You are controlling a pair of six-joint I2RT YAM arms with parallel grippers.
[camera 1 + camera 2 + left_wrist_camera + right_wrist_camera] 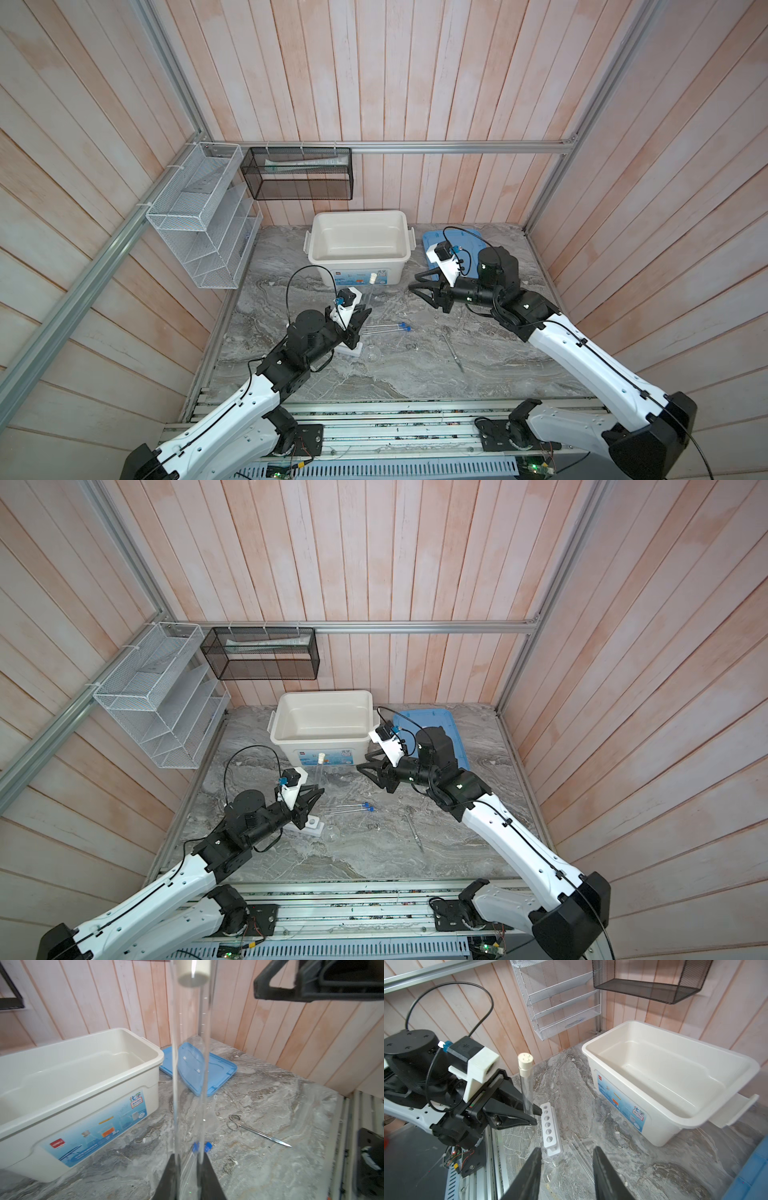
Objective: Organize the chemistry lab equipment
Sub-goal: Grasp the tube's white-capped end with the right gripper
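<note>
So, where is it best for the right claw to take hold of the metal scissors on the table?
Probably the slim shank of the metal scissors, midway, coming straight down with jaws across its narrow width. They lie flat on the table, rings toward the bin, so nothing can slip beneath.

In both top views the left claw point(316, 793) hides much of the white rack point(312, 825).

The front tabletop point(374, 384) is open; blue-capped tubes point(384, 329) and rack point(553, 1127) occupy left-centre, white bin point(357, 214) and blue lid point(432, 240) the rear.
</note>
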